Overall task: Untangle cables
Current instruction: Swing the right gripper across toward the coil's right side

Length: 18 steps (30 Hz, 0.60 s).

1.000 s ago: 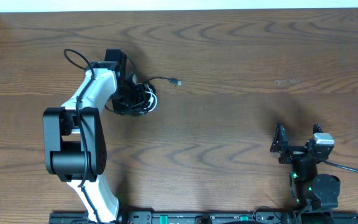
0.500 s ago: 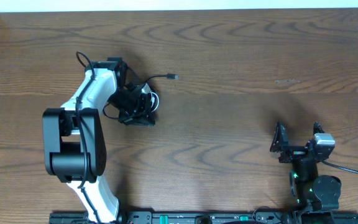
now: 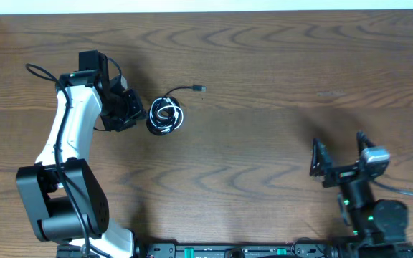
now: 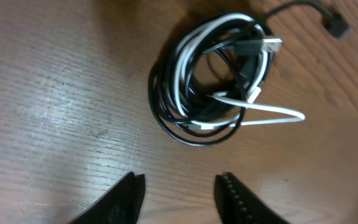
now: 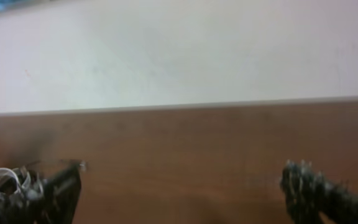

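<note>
Two thin cords, a black cord [image 3: 151, 123] and a white cord [image 3: 165, 112], lie wound together in one small coil on the wooden desk [image 3: 278, 57]. Seen from overhead, the coil sits just ahead of the left gripper [image 3: 124, 112], clear of its fingertips. The black cord's plug end [image 3: 201, 89] trails out on the side of the coil away from that gripper. The right gripper [image 3: 341, 152] stands wide and empty, with the coil well apart from it, far off to its left. A second earlier the left gripper sat on top of the coil with its jaws closed. It has since backed off, and the coil lies nearly where it was.

From the left wrist, the left gripper [image 4: 179, 199] shows its jaws parted over bare desk, only the tips in frame at the bottom edge. The black cord [image 4: 160, 118] rings the white cord [image 4: 188, 68] straight ahead of the tips. One white loop pokes out sideways, and the plug end [image 4: 334, 25] lies beyond, near the frame's corner.

From the right wrist, badly blurred, the right gripper [image 5: 185, 190] spreads wide. The white cord [image 5: 2, 180] shows far ahead to its left, partly hidden behind one finger. The black cord cannot be made out there.
</note>
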Motion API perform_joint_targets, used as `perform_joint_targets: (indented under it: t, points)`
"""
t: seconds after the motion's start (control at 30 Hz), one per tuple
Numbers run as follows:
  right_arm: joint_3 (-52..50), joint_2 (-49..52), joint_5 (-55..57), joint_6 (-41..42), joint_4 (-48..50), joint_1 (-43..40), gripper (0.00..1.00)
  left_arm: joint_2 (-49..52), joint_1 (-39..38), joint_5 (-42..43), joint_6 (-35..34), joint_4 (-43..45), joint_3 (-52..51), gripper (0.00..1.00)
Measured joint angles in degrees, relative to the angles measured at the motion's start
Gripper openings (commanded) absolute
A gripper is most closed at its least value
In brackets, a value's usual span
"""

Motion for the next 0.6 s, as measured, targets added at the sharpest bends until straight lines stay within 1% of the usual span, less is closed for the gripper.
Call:
perform_joint_targets:
  t: [0.03, 0.07, 0.1, 0.17, 0.2, 0.27, 0.4, 0.5, 0.53, 0.6]
  points:
    - [3.4, 2.6, -0.1, 0.0, -0.9, 0.0, 0.99, 0.0, 0.0, -0.3, -0.4, 0.0, 0.0, 0.57]
    - [7.3, 5.7, -0.4, 0.0, -2.3, 0.0, 0.99, 0.1, 0.0, -0.7, -0.3, 0.1, 0.0, 0.77]
    - [11.5, 9.4, -0.8, 0.0, -3.7, 0.0, 0.99, 0.1, 0.0, -1.2, -0.8, 0.0, 0.0, 0.82]
    - [20.4, 17.4, -2.3, 0.0, -6.9, 0.0, 0.99, 0.2, -0.1, -2.2, -1.4, -0.1, 0.0, 0.86]
    - [24.2, 21.2, -3.3, -0.1, -8.6, 0.0, 0.99, 0.2, -0.1, -2.6, -1.5, -0.2, 0.0, 0.93]
    - [32.8, 29.7, -6.3, -0.2, -13.7, 0.0, 0.99, 0.2, -0.1, -3.4, -1.7, -1.5, 0.0, 0.95]
    - [46.3, 44.7, -12.9, -0.4, -23.5, 0.0, 0.99, 0.2, -0.1, -4.0, -1.9, -2.3, 0.0, 0.98]
    - [53.1, 54.3, -17.7, -0.4, -27.7, 0.0, 0.99, 0.2, -0.1, -4.6, -1.9, -2.4, 0.0, 1.00]
    - [54.7, 57.4, -20.2, -0.3, -28.1, 0.0, 0.99, 0.2, -0.1, -4.7, -1.9, -2.1, -0.1, 0.98]
    - [56.1, 62.0, -24.9, 0.1, -27.3, 0.0, 0.99, 0.2, -0.1, -4.9, -1.9, -0.5, -0.7, 0.98]
